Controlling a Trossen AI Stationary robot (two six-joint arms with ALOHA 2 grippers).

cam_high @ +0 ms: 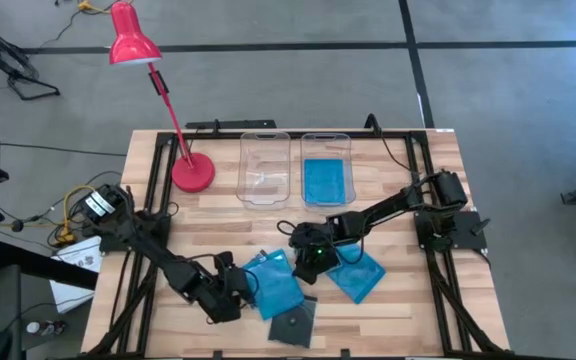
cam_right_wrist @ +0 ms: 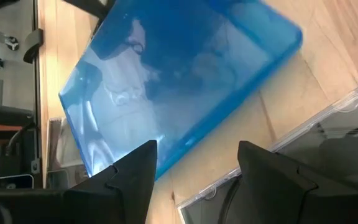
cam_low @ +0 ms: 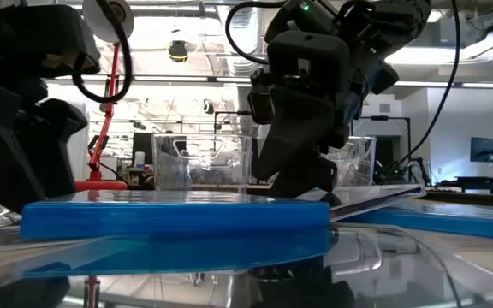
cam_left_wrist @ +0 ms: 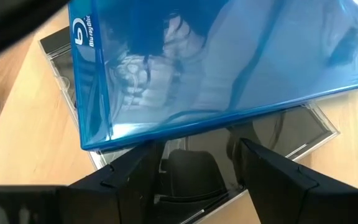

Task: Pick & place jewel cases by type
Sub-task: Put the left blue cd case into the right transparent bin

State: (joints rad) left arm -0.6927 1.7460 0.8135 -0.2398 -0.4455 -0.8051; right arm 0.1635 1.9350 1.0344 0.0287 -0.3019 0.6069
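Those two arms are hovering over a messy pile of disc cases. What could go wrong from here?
1. The left blue case lies overlapped on a dark clear case, so a grab might pinch two at once or slide the pile.
2. The left gripper and right gripper, both open, work close together at the pile and might bump.
3. One bin already holds a blue case; a case of the other kind could land there by mistake.
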